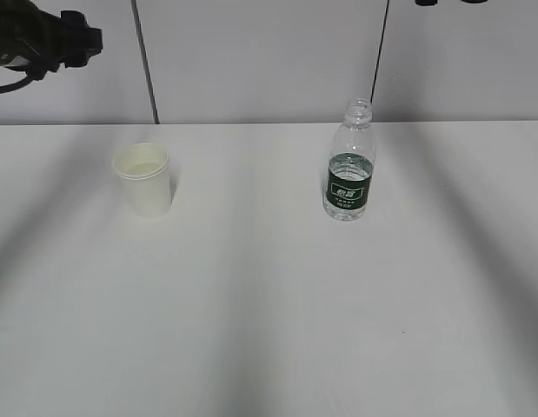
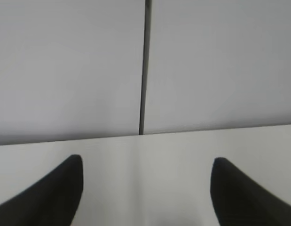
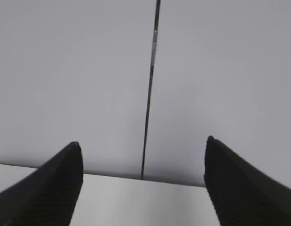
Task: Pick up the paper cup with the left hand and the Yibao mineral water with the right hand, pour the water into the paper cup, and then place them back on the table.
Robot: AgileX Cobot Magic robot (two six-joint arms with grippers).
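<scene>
Upright, tapered white paper cup (image 1: 145,180); clear ribbed capless Yibao mineral water (image 1: 348,163).

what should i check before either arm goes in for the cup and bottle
1. paper cup upright on the table: ok.
2. Yibao mineral water upright, uncapped: ok.
3. Clear gap between cup and bottle: ok.
4. Left tool open, nothing held: ok.
5. Right tool open, nothing held: ok.
6. Cup empty: cannot tell; something pale, perhaps water, shows inside.
</scene>
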